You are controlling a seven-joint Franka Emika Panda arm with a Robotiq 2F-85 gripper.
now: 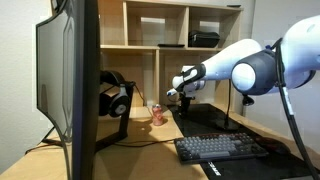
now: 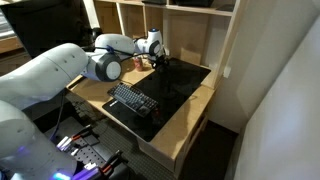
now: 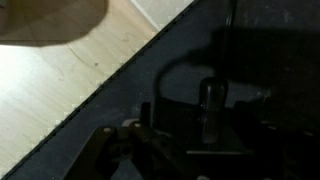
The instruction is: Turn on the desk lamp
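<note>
The desk lamp is slim and black and hard to make out. In the wrist view its small black cord switch lies on the black desk mat (image 3: pixel 110 110), right under the camera. In both exterior views my gripper (image 1: pixel 177 94) (image 2: pixel 155 48) (image 1: pixel 186 105) hovers low over the far part of the mat, beside the lamp's dark shape (image 2: pixel 162 63). My fingers are only dark shapes at the bottom of the wrist view (image 3: pixel 130 150). They are mostly open, but I cannot tell whether they are moving.
A large dark monitor (image 1: pixel 72 85) stands close in front. Black headphones on a stand (image 1: pixel 115 100) and a small reddish object (image 1: pixel 158 115) sit beside the mat. A keyboard (image 1: pixel 220 148) (image 2: pixel 133 100) lies on the near part of the mat. Wooden shelves (image 1: pixel 170 45) stand behind.
</note>
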